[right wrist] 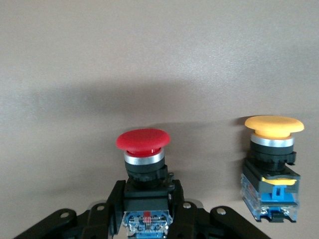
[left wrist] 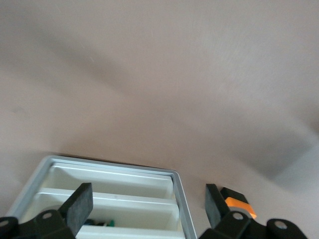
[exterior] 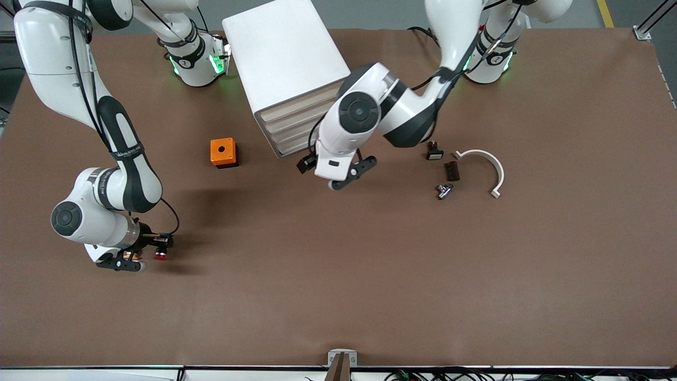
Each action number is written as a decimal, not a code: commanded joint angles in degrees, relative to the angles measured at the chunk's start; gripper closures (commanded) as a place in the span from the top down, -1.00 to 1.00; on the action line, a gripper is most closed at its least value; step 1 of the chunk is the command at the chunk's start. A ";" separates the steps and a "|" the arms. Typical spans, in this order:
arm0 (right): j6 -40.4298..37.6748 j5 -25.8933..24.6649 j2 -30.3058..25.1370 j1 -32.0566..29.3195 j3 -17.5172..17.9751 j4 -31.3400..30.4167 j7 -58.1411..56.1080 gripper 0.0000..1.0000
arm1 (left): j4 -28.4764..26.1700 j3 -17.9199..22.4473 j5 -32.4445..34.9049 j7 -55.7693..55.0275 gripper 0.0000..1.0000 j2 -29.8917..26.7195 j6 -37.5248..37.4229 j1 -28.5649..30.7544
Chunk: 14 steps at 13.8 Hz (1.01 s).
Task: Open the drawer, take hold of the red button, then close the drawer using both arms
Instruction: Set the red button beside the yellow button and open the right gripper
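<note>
Button (right wrist: pixel 143 141) red-capped, black-bodied, in right hand (right wrist: pixel 148 211)

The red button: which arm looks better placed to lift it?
The right. The right gripper is shut on the red button; the left gripper is open over the drawer.

Red-capped button (right wrist: pixel 143 141), black body; yellow-capped button (right wrist: pixel 273 125) beside; white cabinet (exterior: pixel 285 63); orange box (exterior: pixel 222 152); brown table (exterior: pixel 370 275).
</note>
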 commanded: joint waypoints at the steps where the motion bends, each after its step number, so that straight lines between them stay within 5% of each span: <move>1: 0.45 -0.55 -1.04 -1.16 0.67 -1.83 -0.52 -0.95 | -2.01 0.00 4.74 5.02 0.99 -6.69 -7.49 2.82; 4: 1.16 -0.55 -1.03 -1.16 0.67 -2.72 -0.52 -0.93 | -2.01 -0.09 5.29 14.60 0.99 -11.97 -17.69 8.70; 7: 1.68 -0.55 -1.03 -1.25 0.67 -2.72 -0.52 -0.60 | -2.36 0.00 8.00 25.05 0.99 -15.32 -24.99 14.32; 9: 2.47 -0.55 -0.77 -1.33 0.67 -2.72 -0.52 0.87 | -2.54 0.00 9.50 31.30 0.99 -16.90 -28.07 17.41; 14: 1.78 -0.55 -1.47 -1.33 0.67 -2.36 -0.60 1.00 | -9.99 -0.27 17.40 45.71 0.99 -23.75 -30.38 22.68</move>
